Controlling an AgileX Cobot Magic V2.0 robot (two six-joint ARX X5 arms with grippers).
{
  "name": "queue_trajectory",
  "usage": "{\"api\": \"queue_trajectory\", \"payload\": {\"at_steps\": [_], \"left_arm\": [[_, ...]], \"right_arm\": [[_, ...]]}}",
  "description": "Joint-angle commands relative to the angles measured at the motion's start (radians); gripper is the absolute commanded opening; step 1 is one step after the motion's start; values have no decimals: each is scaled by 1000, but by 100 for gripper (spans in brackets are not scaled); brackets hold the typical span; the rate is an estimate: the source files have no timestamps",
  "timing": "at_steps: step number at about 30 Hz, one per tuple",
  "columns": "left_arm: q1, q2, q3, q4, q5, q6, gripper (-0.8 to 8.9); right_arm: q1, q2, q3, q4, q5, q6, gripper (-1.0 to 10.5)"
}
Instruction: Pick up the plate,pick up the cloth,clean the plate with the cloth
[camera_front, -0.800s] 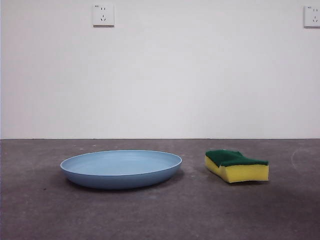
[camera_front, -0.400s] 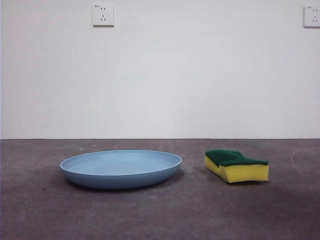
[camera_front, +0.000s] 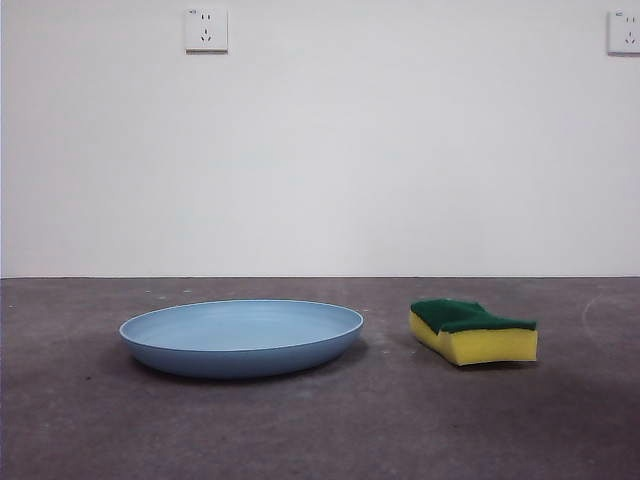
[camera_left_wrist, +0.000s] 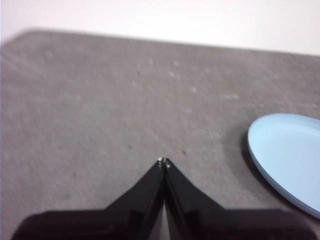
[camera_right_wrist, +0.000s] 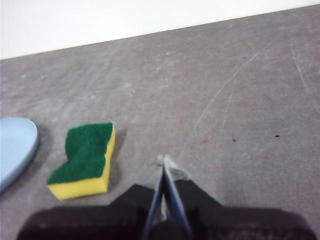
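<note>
Only in wrist views: left hand (camera_left_wrist: 163, 162) and right hand (camera_right_wrist: 164, 162), both closed, empty.

Bare test room: white wall (camera_front: 320, 150), sockets (camera_front: 206, 30).

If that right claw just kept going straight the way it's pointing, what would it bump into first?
Probably only the bare table. The right gripper, jaws shut, points past the sponge, which lies off to one side with the plate beyond it. Depth is hard to judge.

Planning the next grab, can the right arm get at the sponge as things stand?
Probably yes: the sponge lies alone on the table, apart from the plate, with nothing between it and the shut right claw.
</note>
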Motion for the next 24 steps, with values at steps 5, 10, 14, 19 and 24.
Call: {"api": "queue_trajectory", "payload": {"at_steps": [5,10,14,19,24], "left_arm": [[3,164,139,-1,92,-55,-8],[3,372,268,-5,129,-53,-8],[2,553,380,-26,171,-41,-8],[2,780,508,-29,257,-26,-8],[-1,957,590,-22,307,-14,-5]], "right_arm": [[0,224,171,11,-3,71,-11],[0,438,319,6,-18,67,-11],[0,616,432,5,-116,38,-11],[0,823,552,0,-215,7,-11],[0,988,634,-1,-313,-21,1]]}}
